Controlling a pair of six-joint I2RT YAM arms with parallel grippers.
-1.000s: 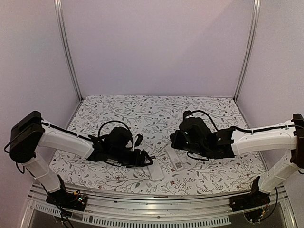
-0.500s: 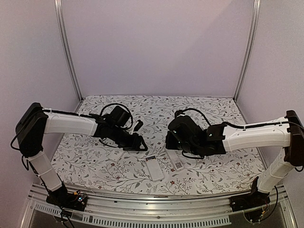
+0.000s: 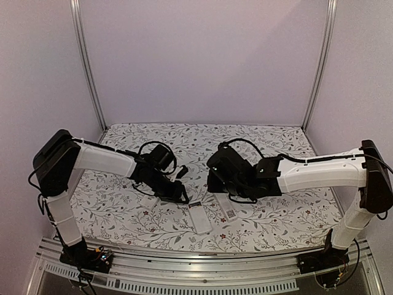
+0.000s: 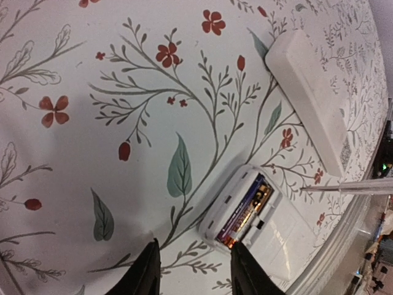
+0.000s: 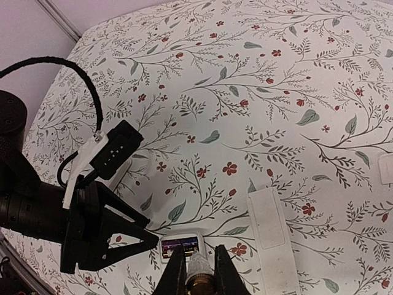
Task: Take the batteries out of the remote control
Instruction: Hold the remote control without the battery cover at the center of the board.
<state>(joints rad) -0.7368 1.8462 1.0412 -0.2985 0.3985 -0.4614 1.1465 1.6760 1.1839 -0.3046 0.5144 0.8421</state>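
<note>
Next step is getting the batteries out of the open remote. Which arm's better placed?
Right, probably. The right hand grips a tool whose tip sits just by the open bay of the remote, batteries showing. The left hand is empty, open and close beside the remote.

Table covered edge to edge w/ white cloth (image 3: pixel 258 138), red-flower & grey-green vine print. Plain pale lilac walls on 3 sides: back wall (image 3: pixel 202 55), left wall (image 3: pixel 37 74), right wall (image 3: pixel 362 67). Alu post at far-left corner (image 3: pixel 88 61), 2nd post at far-right corner (image 3: pixel 319 61). Slotted alu rail (image 3: pixel 202 270) along near edge. Light soft, even.
</note>
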